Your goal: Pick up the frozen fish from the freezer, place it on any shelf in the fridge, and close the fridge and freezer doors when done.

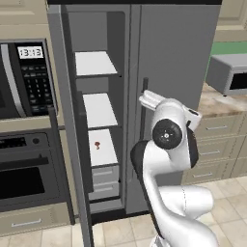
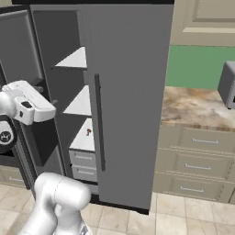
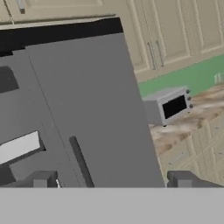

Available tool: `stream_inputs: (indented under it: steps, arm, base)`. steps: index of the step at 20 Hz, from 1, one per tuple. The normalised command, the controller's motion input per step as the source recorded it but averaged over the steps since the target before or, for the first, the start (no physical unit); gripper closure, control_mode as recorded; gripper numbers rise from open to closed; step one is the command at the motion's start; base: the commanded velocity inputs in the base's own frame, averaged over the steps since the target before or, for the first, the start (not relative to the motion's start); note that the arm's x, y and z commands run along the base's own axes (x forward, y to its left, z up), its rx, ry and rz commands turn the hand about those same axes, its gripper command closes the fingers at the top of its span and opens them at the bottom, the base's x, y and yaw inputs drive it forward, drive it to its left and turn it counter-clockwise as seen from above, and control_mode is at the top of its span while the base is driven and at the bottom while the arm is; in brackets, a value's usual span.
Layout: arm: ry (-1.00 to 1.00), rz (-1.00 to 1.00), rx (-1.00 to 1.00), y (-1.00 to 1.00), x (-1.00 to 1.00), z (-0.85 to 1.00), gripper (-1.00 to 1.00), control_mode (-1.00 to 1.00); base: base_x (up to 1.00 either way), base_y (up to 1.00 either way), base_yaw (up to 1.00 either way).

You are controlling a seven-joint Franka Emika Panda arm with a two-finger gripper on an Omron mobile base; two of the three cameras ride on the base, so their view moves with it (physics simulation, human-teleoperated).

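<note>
In the left base view, the freezer [image 1: 99, 111] stands open in the left half of the frame, its narrow door [image 1: 72, 144] swung toward the camera. A small red lump, the frozen fish [image 1: 97, 145], lies on the lowest white shelf board, above two grey drawers [image 1: 105, 181]. The wider fridge door [image 1: 173, 62] at upper right is closed. A black microwave [image 1: 26, 77] and oven [image 1: 29, 173] fill the left edge.

In the right base view, the frozen fish [image 2: 88, 132] shows as a red speck on the lowest freezer shelf, left of centre, just left of the fridge door [image 2: 128, 101] with its vertical bar handle [image 2: 98, 124]. A marbled tabletop [image 2: 197, 108] runs along the right.

In the hand view, the gripper [image 3: 112, 179] sits at the bottom edge, jaws spread wide and holding nothing, facing the grey fridge door [image 3: 96, 109]. A toaster oven [image 3: 168, 106] stands at right of centre.
</note>
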Motion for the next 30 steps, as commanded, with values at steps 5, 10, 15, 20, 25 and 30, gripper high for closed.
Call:
stream_inputs:
  steps: [5, 10, 15, 20, 25, 30]
  arm:
    - [0.03, 0.15, -0.22, 0.91, -0.81, -0.05, -1.0, -1.0]
    - [-0.02, 0.09, -0.16, 0.96, -0.24, 0.0, -1.0, -1.0]
    - [0.0, 0.0, -0.15, 1.0, 0.11, 0.0, -1.0, -1.0]
    - [0.0, 0.0, -0.16, 1.0, 0.14, 0.0, -1.0, -1.0]
    - [0.0, 0.0, -0.16, 1.0, 0.33, 0.0, -1.0, -1.0]
    - [0.01, 0.0, -0.14, 0.97, 0.51, -0.01, -1.0, -1.0]
  base:
    - [0.0, 0.0, 0.0]
    - [0.0, 0.0, 0.0]
    - [0.0, 0.0, 0.0]
    - [0.0, 0.0, 0.0]
    - [0.0, 0.0, 0.0]
    - [0.0, 0.0, 0.0]
